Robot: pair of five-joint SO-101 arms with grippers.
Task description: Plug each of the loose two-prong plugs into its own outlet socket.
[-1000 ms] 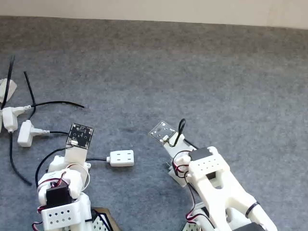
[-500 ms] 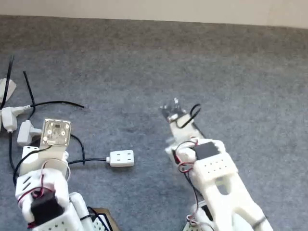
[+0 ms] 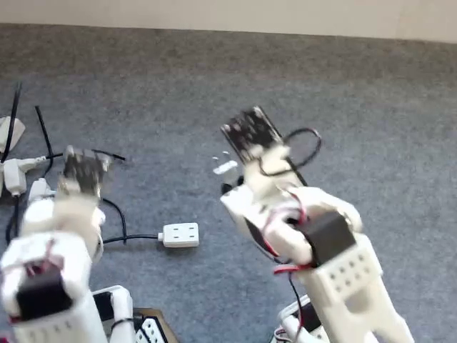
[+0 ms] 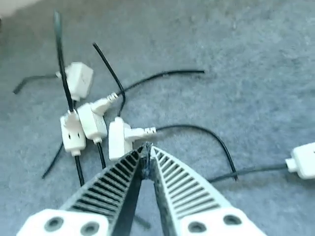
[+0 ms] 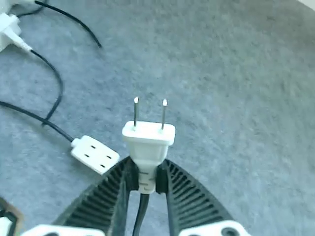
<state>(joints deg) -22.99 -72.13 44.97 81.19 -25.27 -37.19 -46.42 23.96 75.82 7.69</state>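
Note:
My right gripper (image 5: pixel 146 172) is shut on a white two-prong plug (image 5: pixel 147 140), prongs pointing away, held above the grey carpet. In the high view that plug (image 3: pixel 226 167) hangs mid-table, above and right of a white outlet socket (image 3: pixel 180 234) on a black cord; the socket (image 5: pixel 95 154) lies beside the plug. My left gripper (image 4: pixel 145 150) is shut on nothing, its tips just over a white plug (image 4: pixel 118 138) in a cluster of several white plugs and sockets (image 4: pixel 78 78) with black cords. The left arm (image 3: pixel 71 207) stands at the left by that cluster (image 3: pixel 14 175).
Loose black cords (image 3: pixel 86 153) trail across the carpet at the left. The outlet socket's cord (image 4: pixel 216 142) curves past the left gripper. Open grey carpet (image 3: pixel 357 107) stretches to the right and back.
Both arms have risen and stretched away from the front edge. The left arm moved mainly upward near the plug cluster. The right arm lifted the plug higher and farther back.

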